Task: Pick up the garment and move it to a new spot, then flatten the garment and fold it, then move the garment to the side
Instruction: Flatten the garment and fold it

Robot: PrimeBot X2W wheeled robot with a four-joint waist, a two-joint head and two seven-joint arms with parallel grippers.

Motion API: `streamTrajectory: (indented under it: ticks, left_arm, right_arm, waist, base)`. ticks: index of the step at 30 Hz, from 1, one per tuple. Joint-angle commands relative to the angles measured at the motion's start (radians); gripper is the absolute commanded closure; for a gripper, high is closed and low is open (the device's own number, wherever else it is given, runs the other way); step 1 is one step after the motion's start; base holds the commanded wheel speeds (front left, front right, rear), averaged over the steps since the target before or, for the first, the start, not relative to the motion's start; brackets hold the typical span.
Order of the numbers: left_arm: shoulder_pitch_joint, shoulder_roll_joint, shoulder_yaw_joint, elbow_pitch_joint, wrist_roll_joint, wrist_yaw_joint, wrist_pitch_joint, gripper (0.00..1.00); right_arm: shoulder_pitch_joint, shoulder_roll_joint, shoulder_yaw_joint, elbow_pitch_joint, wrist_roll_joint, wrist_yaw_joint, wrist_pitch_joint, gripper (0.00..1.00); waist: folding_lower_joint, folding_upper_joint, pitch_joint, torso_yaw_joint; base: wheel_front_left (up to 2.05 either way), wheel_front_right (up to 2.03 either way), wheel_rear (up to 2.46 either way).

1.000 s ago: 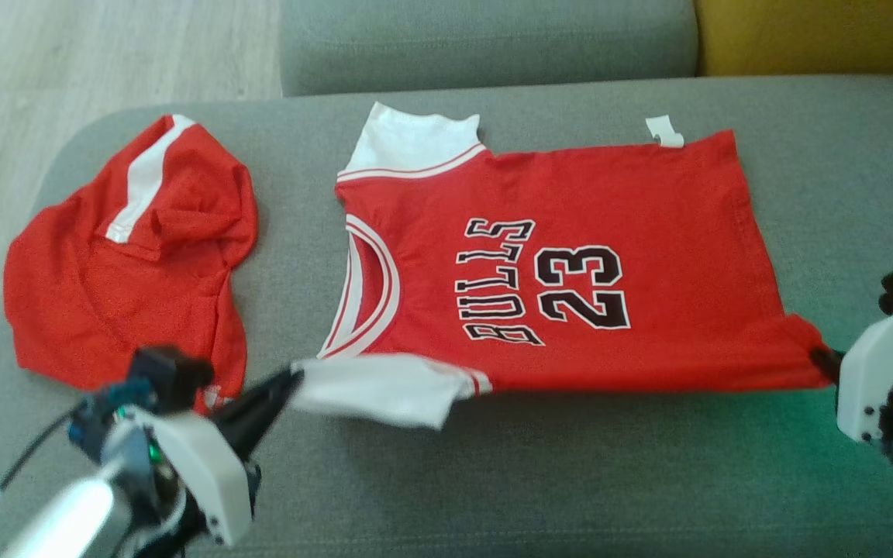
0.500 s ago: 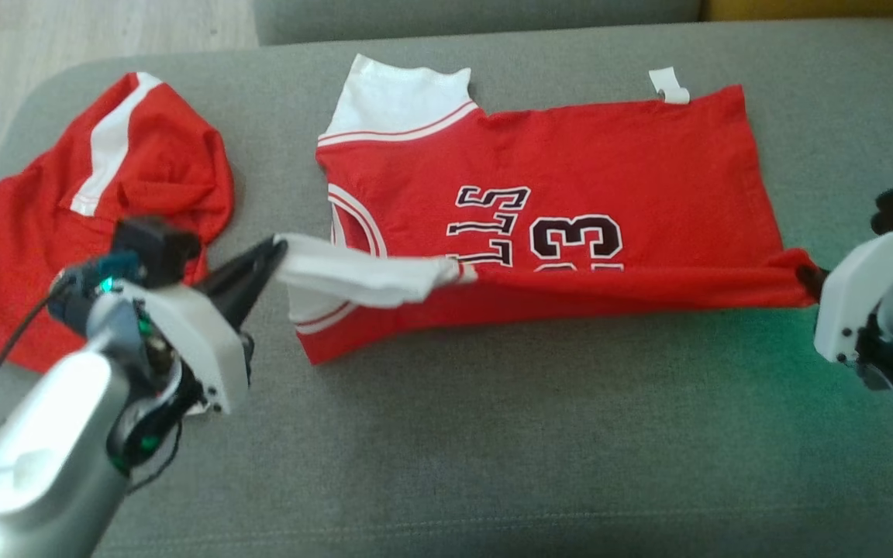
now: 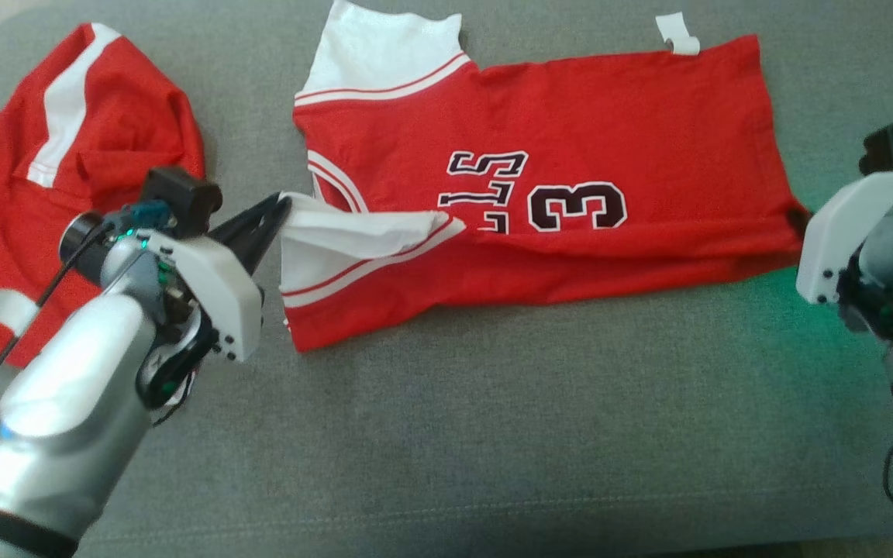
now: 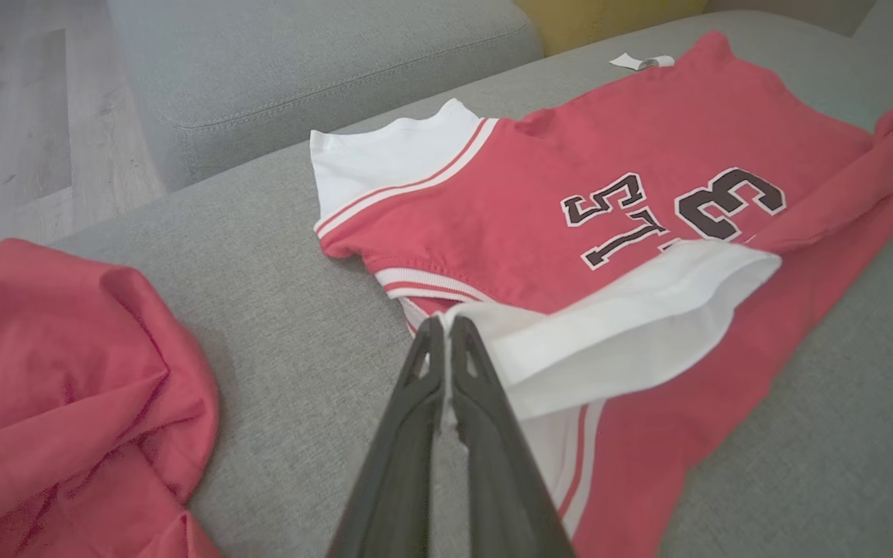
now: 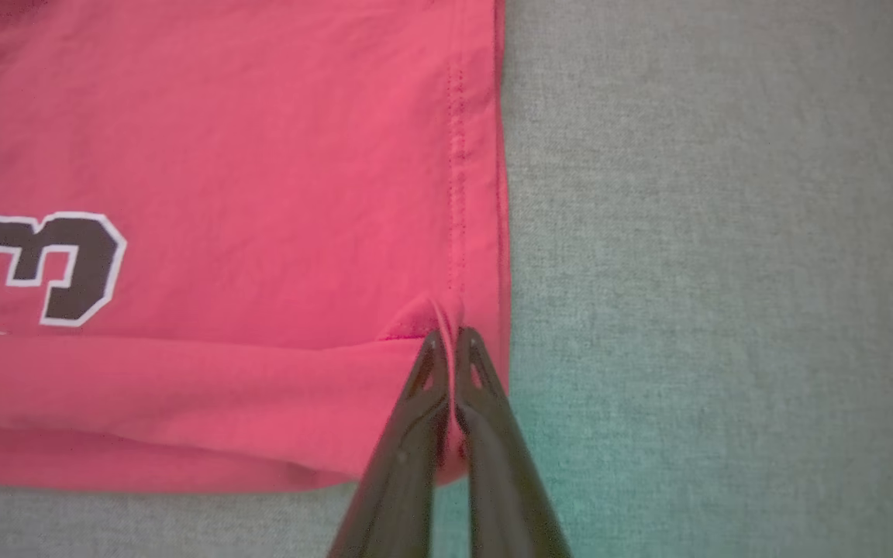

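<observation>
The garment (image 3: 586, 132) is a red jersey with white sleeves and dark lettering, spread on the grey sofa seat (image 3: 493, 434). Its near long edge is lifted and carried over the body, covering part of the print. My left gripper (image 3: 282, 208) is shut on the near white sleeve (image 4: 609, 325), seen pinched at my left gripper's tips (image 4: 445, 325) in the left wrist view. At the right end, my right gripper (image 3: 801, 221) is shut on the garment's hem corner (image 5: 446, 318), with red fabric (image 5: 222, 194) bunched between its dark fingers (image 5: 404, 449).
A second red garment (image 3: 51, 170) with a white stripe lies crumpled on the seat's left part, just behind my left arm. It shows again as a red heap (image 4: 67, 387) in the left wrist view. The sofa's backrest (image 4: 322, 62) rises beyond, with wooden floor (image 4: 28, 116) to the left.
Both grippers have carried the garment's near edge away from me and over its body, hiding part of the lettering. The head camera has tilted down, shifting the whole picture.
</observation>
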Motion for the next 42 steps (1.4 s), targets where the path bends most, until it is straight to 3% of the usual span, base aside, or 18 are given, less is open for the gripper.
streamTrajectory:
  ticks: [1,2,3,8,9,10,11,21,28,32,37,42]
  left_arm:
    - [-0.075,0.023,0.025,0.002,0.009,-0.005,-0.021,1.00]
    - [-0.088,0.018,0.013,0.016,0.009,-0.006,-0.029,1.00]
    - [-0.100,0.011,0.001,0.029,0.007,-0.006,-0.037,1.00]
    - [-0.148,-0.011,-0.038,0.094,-0.013,-0.006,-0.088,1.00]
    - [-0.154,-0.015,-0.037,0.110,-0.014,-0.006,-0.105,0.70]
    - [-0.161,-0.019,-0.034,0.125,-0.015,-0.006,-0.123,0.05]
    - [-0.166,-0.025,-0.028,0.142,-0.017,-0.004,-0.141,0.00]
    - [-0.130,-0.080,0.110,0.177,-0.091,0.081,-0.307,0.00]
    - [0.026,-0.131,0.274,-0.010,-0.102,0.167,-0.318,0.00]
    - [0.182,-0.204,0.377,-0.164,-0.046,0.213,-0.319,0.00]
    - [0.349,-0.304,0.441,-0.267,0.027,0.226,-0.319,0.00]
    - [0.460,-0.363,0.442,-0.254,0.071,0.207,-0.319,0.00]
  right_arm:
    - [-0.053,0.000,0.000,-0.011,-0.015,0.007,-0.022,1.00]
    - [-0.068,0.003,-0.004,-0.001,-0.025,0.007,-0.037,0.76]
    - [-0.084,0.007,-0.014,0.011,-0.036,0.007,-0.056,0.00]
    - [-0.156,0.051,-0.096,0.073,-0.091,0.007,-0.183,0.00]
    - [-0.165,0.061,-0.108,0.083,-0.098,0.007,-0.210,0.00]
    - [-0.171,0.069,-0.116,0.091,-0.104,0.007,-0.238,0.00]
    - [-0.175,0.075,-0.121,0.096,-0.110,0.007,-0.269,0.00]
    - [-0.084,0.100,-0.128,0.046,-0.061,0.007,-0.565,0.00]
    - [0.067,0.121,-0.111,-0.081,-0.035,0.007,-0.696,0.00]
    - [0.197,0.140,-0.108,-0.181,-0.064,0.007,-0.756,0.00]
    - [0.357,0.186,-0.138,-0.304,-0.118,0.007,-0.785,0.00]
    - [0.465,0.242,-0.167,-0.405,-0.167,0.007,-0.781,0.00]
  waist:
    - [0.0000,0.0000,0.015,-0.001]
    - [0.0000,0.0000,0.020,0.000]
    - [0.0000,0.0000,0.024,0.000]
    - [0.0000,0.0000,0.034,0.002]
    - [0.0000,0.0000,0.034,0.002]
    - [0.0000,0.0000,0.033,0.003]
    - [0.0000,0.0000,0.031,0.004]
    - [0.0000,0.0000,-0.044,0.018]
    - [0.0000,0.0000,-0.109,0.025]
    - [0.0000,0.0000,-0.154,0.032]
    - [0.0000,0.0000,-0.192,0.034]
    - [0.0000,0.0000,-0.205,0.018]
  base:
    - [0.00,0.00,0.00]
    - [0.00,0.00,0.00]
    - [0.00,0.00,0.00]
    - [0.00,0.00,0.00]
    - [0.00,0.00,0.00]
    - [0.00,0.00,0.00]
    - [0.00,0.00,0.00]
    - [0.00,0.00,0.00]
    - [0.00,0.00,0.00]
    - [0.00,0.00,0.00]
    - [0.00,0.00,0.00]
    - [0.00,0.00,0.00]
